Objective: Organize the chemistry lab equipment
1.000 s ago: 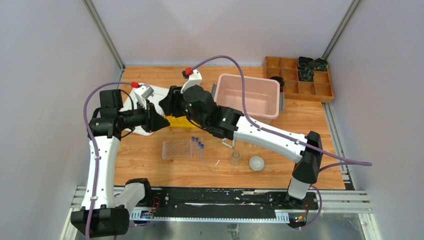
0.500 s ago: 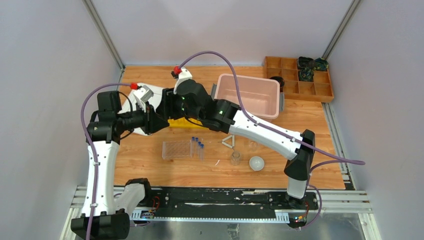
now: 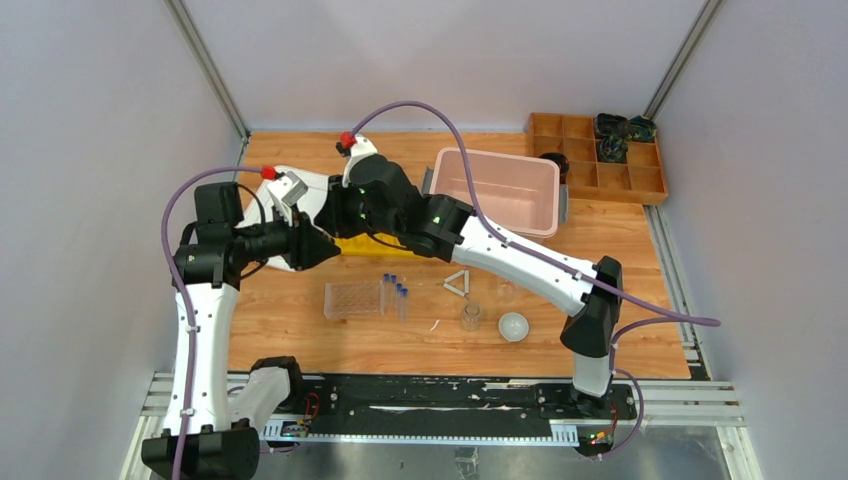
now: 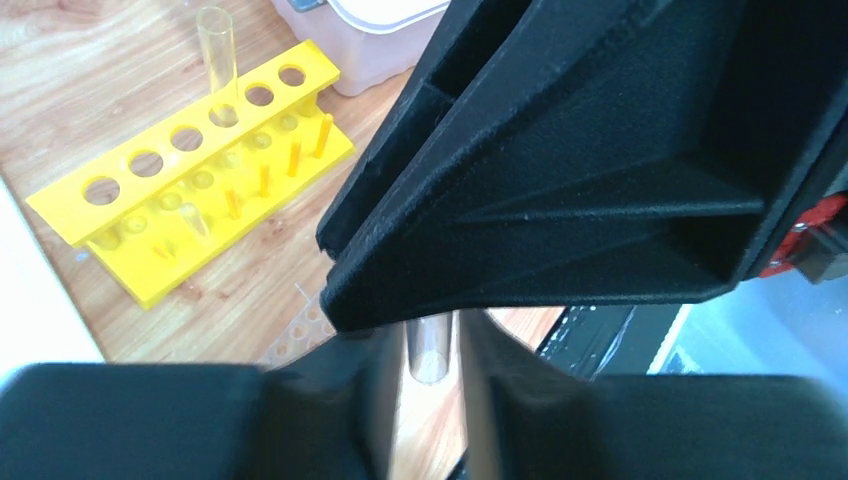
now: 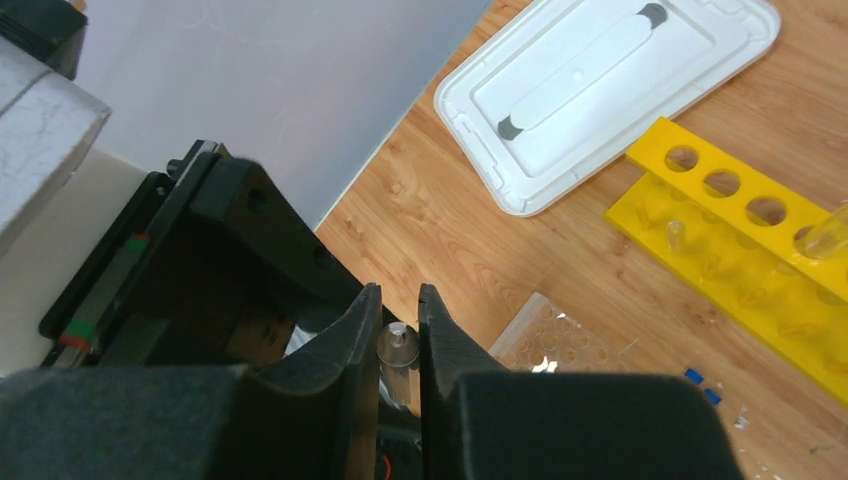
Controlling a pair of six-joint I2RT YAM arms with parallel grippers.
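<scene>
Nearest the near edge of the desk (image 3: 300,345), right of its middle, sat the small white round dish (image 3: 513,326). A clear glass cup (image 3: 470,317) stood just to its left and a second cup (image 3: 506,292) a little farther in. The white triangle (image 3: 457,283) lay flat near them, one corner pointing toward the left edge. Left of it the clear plastic tube rack (image 3: 352,299) lay with its long side parallel to the near edge. The blue-capped tubes (image 3: 400,292) lay flat, caps toward the far edge, at its right end; whether in it or just beside it could not be told.

Farther in, over the left half of the desk, the two arms met tip to tip. The left gripper (image 4: 430,400) was opening around a bare clear test tube (image 4: 430,350), a finger on each side. The right gripper (image 5: 398,385) was closed on the same tube from the opposite direction. The tube hung clear of the desk, roughly upright, its long axis in line with the gap between the fingers and a rounded end lowermost in the left wrist view.

Just beyond lay the yellow rack (image 4: 190,190), long side roughly along the near edge, with a lone tube (image 4: 218,70) standing in it. The white lid (image 5: 600,90) lay flat toward the far left corner, the pink tub (image 3: 495,185) by the far edge, and the wooden tray (image 3: 580,178) in the far right corner.
</scene>
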